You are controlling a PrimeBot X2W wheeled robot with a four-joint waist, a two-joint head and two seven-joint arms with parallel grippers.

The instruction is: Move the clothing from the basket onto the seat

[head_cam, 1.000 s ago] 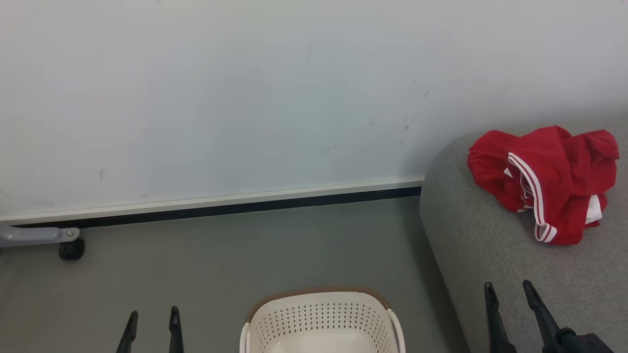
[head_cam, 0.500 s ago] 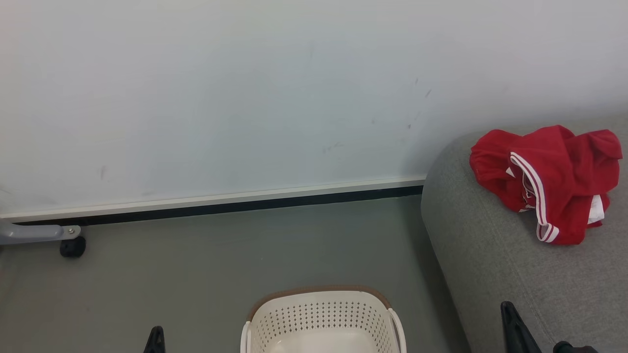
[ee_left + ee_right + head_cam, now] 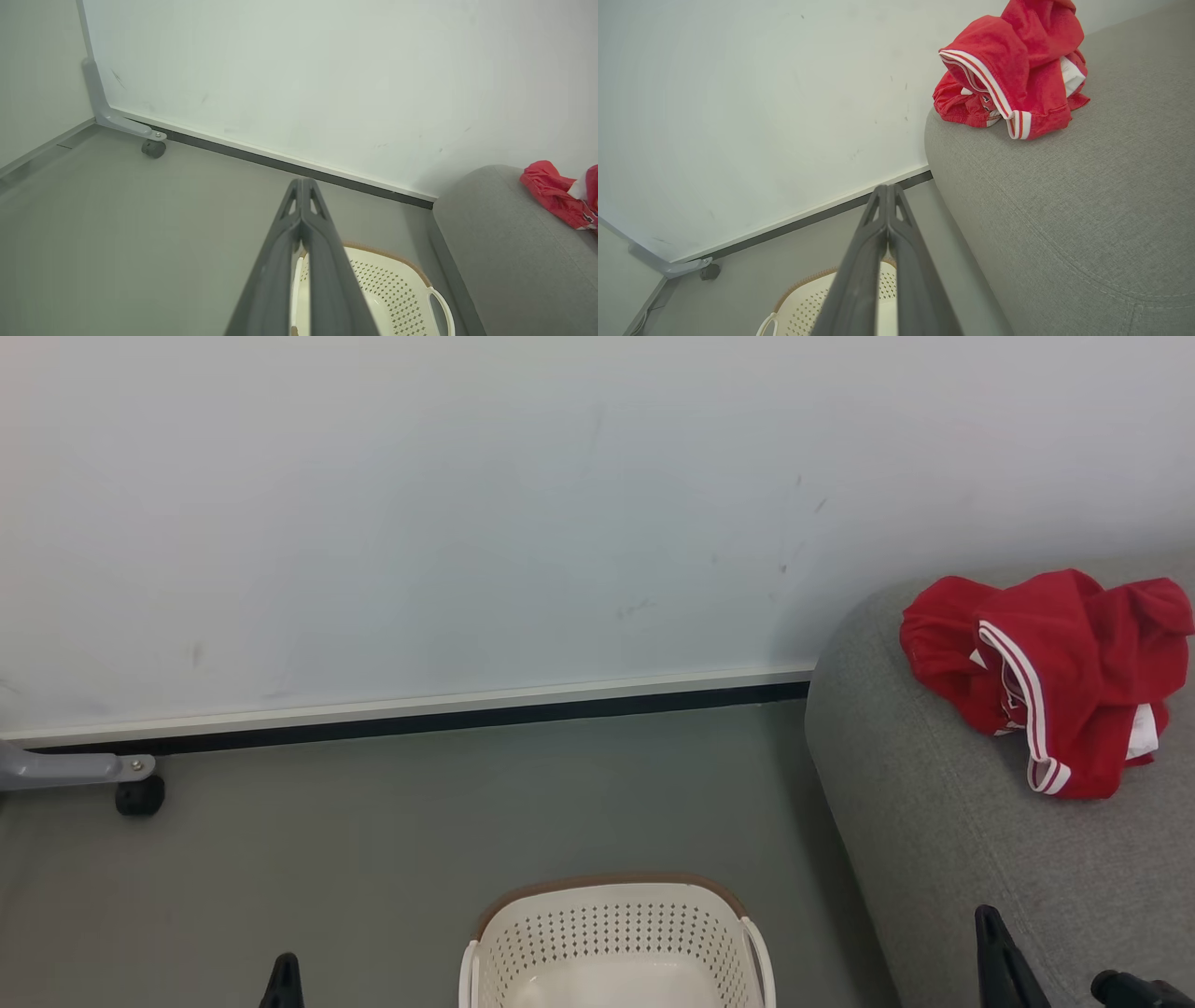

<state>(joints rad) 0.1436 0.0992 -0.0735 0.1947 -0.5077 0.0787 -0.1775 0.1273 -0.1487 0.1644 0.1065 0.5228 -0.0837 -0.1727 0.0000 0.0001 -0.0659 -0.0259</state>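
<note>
The basket [image 3: 616, 933] stands on the floor [image 3: 373, 840] at the near middle of the head view, beside the seat [image 3: 934, 821], which is to its right. The clothing [image 3: 1092, 691] lies bunched on the seat, toward its far end by the wall [image 3: 467, 523]. A castor [image 3: 140, 795] sits far left at the wall's foot, well apart from the basket.

No legible text; white tag [image 3: 1141, 733] on red clothing [image 3: 1083, 644] too small to read.
</note>
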